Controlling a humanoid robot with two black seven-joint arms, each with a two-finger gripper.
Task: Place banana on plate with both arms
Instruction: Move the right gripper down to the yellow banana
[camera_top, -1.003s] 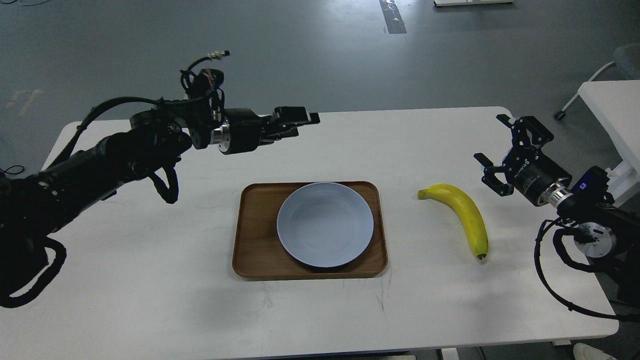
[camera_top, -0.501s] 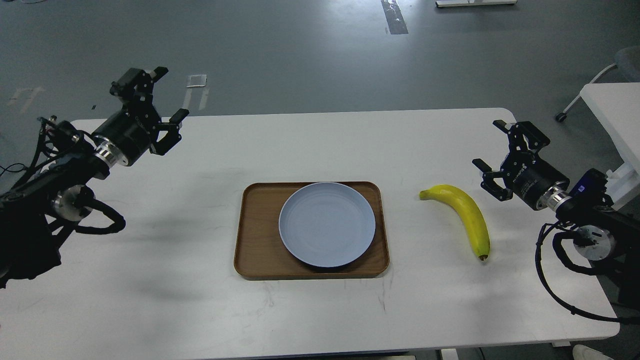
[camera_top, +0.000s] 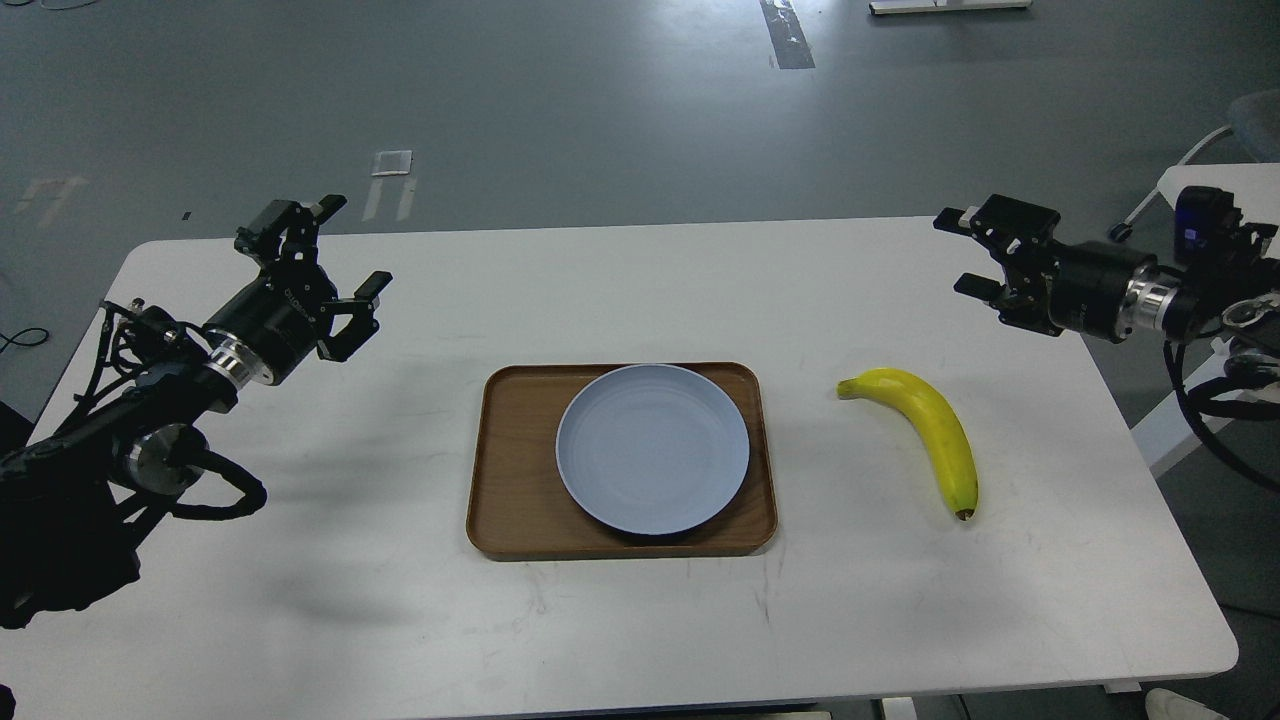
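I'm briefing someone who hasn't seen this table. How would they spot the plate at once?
On the white table, find the brown wooden tray at its middle. The plate lies on it: round, pale blue-grey and bare, unlike the yellow banana lying on the table to its right.

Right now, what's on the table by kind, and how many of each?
banana: 1
plate: 1
wooden tray: 1
Total: 3

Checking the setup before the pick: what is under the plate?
The plate sits on a brown wooden tray, which rests on the white table. The tray's middle is covered by the plate, so nothing there can be checked.
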